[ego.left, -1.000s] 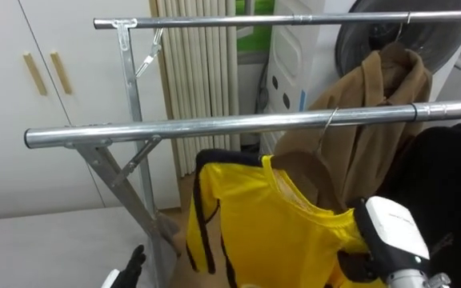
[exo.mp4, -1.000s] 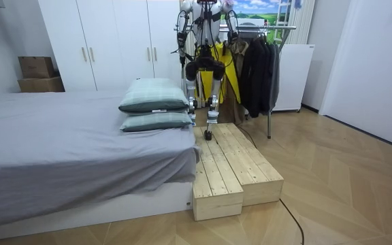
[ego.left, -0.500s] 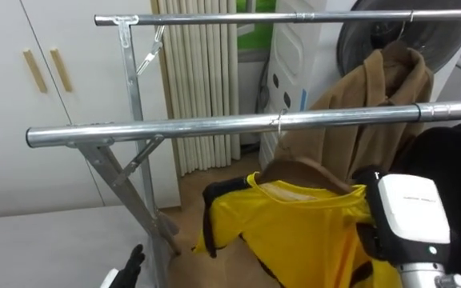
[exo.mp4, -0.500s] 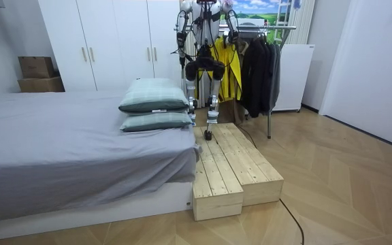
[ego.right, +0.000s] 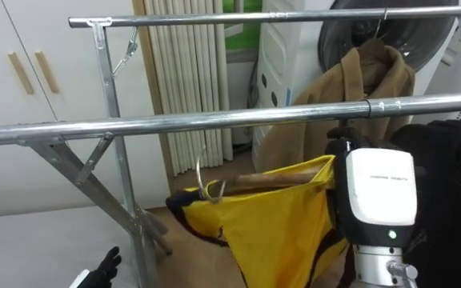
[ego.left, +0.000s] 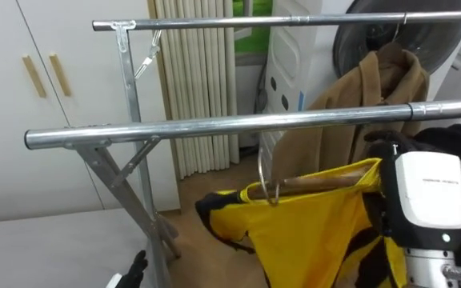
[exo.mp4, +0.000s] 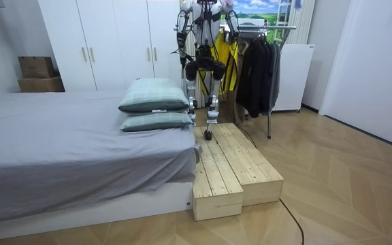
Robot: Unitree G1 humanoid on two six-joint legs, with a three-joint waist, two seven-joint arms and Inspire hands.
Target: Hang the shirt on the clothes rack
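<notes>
**At the clothes rack (ego.left: 126, 80) — hanging step, hook not yet on**

Robot stands on a wooden platform (exo.mp4: 233, 170), facing the rack. Yellow garment (ego.left: 310, 232) sits on a tilted wooden hanger (ego.left: 318, 180) just below the near rail (ego.left: 214, 126). The hook (ego.left: 264, 172) is under the bar, apart from it. Next move, I judge: lift, then drop the hook over the rail — left of the brown coat (ego.left: 374, 88). Right hand (ego.left: 378, 152) is at the hanger's raised end, holding it. Left hand (ego.left: 137, 264) is low, idle.

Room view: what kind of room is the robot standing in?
Most likely a bedroom. There is a big bed with a grey cover and two pillows, tall white wardrobes along the wall, and a metal clothes rack with coats hanging on it.
</notes>
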